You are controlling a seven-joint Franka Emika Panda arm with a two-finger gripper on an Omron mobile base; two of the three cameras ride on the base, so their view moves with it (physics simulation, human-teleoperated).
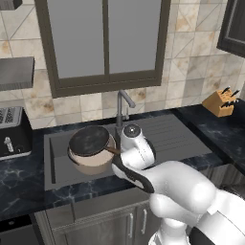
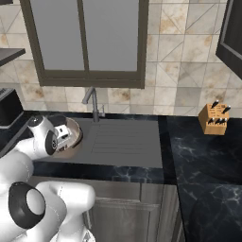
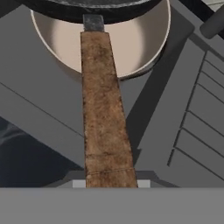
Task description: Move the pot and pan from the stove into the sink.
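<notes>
The black pan (image 1: 89, 140) hangs just above the tan pot (image 1: 94, 164), which sits in the dark grey sink (image 1: 56, 165). My gripper (image 1: 116, 153) is shut on the end of the pan's brown handle (image 3: 104, 109). In the hand view the handle runs straight up to the pan's dark rim (image 3: 92, 8), with the pot's pale interior (image 3: 140, 43) beneath it. In the right base view the pot (image 2: 74, 137) peeks out behind my hand. The stove is out of view.
The steel faucet (image 1: 122, 103) rises behind the basin, close to my wrist. A ribbed drainboard (image 1: 167, 134) lies right of the basin. A toaster (image 1: 12, 131) stands at the left and a knife block (image 1: 219, 103) at the far right.
</notes>
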